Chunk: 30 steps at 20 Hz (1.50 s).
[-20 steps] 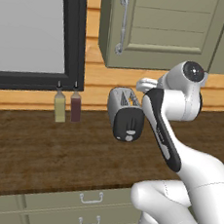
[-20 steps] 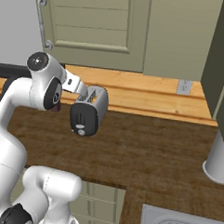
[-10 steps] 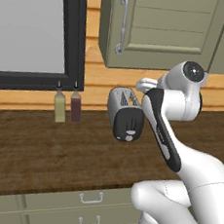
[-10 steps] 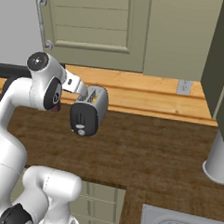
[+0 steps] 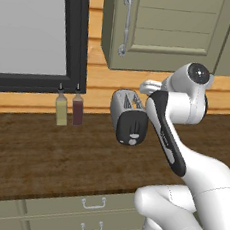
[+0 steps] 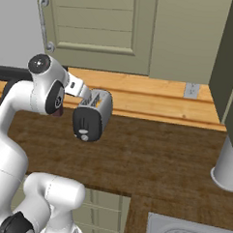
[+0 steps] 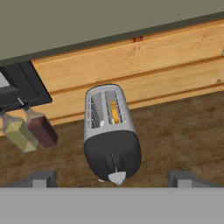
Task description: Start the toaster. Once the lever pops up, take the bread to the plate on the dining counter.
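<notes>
Worktop: dark wood worktop [image 5: 42,154] under the gripper [image 7: 113,178].
Gripper: wide open, empty.
Toaster: toaster [image 7: 111,131] straight ahead, bread [image 7: 114,112] in one slot.
Change: none (lever [image 7: 114,164] down).

The left base view looks forward and down from behind the arm's left, over the dark brown wooden desk [image 5: 42,154] to the small rounded silver toaster with a glossy black end panel [image 5: 129,116], at middling range. The right base view faces the same desk [image 6: 150,154] and toaster [image 6: 92,114] from behind the arm's right. The hand view sits nearest, looking steeply down onto the toaster [image 7: 111,131], its two slots and the wooden wall boards [image 7: 144,65] behind.
</notes>
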### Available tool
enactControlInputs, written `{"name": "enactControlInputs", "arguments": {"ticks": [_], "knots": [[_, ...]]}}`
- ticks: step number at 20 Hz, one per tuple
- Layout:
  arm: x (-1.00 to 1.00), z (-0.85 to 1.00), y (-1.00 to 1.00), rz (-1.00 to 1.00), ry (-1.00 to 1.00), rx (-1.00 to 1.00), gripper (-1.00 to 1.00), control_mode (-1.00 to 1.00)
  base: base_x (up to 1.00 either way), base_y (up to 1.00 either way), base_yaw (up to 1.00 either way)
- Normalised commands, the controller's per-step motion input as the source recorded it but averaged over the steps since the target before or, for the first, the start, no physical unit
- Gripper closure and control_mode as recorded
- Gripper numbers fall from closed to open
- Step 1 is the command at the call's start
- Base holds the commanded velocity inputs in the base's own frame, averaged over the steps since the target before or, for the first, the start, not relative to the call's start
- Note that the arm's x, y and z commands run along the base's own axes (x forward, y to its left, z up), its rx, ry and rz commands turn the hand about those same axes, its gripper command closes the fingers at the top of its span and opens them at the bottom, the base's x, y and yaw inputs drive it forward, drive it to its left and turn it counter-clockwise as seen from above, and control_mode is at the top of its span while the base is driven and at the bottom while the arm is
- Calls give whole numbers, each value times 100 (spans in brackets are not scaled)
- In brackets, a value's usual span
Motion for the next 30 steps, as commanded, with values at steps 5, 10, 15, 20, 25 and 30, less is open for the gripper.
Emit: {"name": "enactControlInputs", "arguments": {"ticks": [5,10,15,20,25,30], "knots": [[0,0,0,0,0,0,-100,-100,0,0,0],[0,0,0,0,0,0,-100,-100,0,0,0],[0,0,0,0,0,0,-100,-100,0,0,0],[0,0,0,0,0,0,-100,-100,0,0,0],[0,0,0,0,0,0,-100,-100,0,0,0],[0,0,0,0,0,0,-100,-100,0,0,0]]}}
